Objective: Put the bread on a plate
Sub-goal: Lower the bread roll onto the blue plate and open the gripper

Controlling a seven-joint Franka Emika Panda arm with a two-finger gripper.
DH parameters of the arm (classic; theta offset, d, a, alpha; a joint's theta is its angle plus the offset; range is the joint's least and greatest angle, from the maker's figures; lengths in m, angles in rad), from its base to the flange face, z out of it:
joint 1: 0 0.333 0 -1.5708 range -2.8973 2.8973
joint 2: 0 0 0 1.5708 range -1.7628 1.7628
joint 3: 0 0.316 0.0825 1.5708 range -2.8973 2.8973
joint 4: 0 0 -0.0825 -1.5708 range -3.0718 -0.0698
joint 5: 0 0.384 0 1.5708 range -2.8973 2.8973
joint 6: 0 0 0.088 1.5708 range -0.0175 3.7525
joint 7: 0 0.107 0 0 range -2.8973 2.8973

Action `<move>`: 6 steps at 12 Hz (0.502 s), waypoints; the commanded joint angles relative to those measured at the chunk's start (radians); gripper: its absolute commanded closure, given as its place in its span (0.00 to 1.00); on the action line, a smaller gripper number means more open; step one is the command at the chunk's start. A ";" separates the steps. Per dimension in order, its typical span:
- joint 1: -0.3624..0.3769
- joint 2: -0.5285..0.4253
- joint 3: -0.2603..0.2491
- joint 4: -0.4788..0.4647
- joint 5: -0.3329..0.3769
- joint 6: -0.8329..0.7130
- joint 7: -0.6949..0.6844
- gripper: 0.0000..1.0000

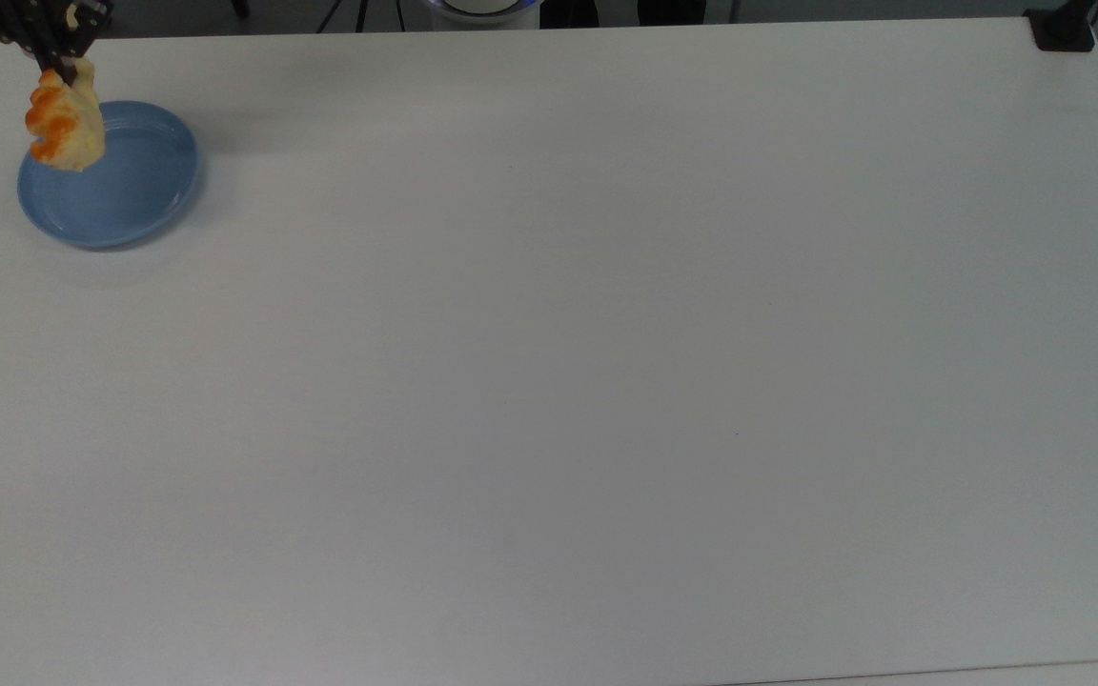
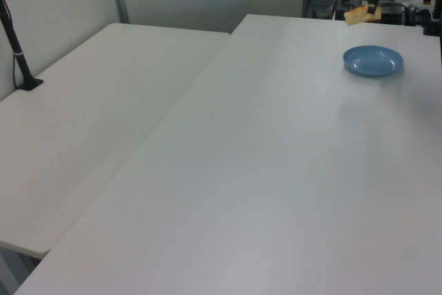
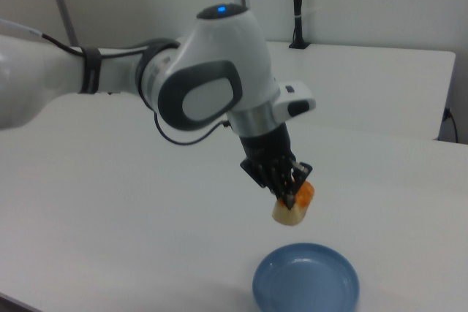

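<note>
Two fingers (image 3: 287, 189) pinch the bread (image 3: 293, 207), which hangs beneath them above the plate (image 3: 307, 280), clear of it.

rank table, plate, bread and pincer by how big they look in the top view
1. table
2. plate
3. bread
The pincer is cut off by the picture's edge, so it stays unranked.

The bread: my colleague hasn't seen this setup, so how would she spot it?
Find the white table, then the blue plate near the top view's upper left corner. The bread hangs above it from the black pincer: a cream loaf with orange stripes.
</note>
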 commanded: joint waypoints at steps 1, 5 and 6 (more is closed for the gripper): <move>-0.049 -0.042 0.009 -0.131 0.005 0.139 -0.059 0.99; -0.083 0.018 0.009 -0.181 -0.031 0.253 -0.084 0.99; -0.084 0.035 0.007 -0.181 -0.039 0.277 -0.084 0.99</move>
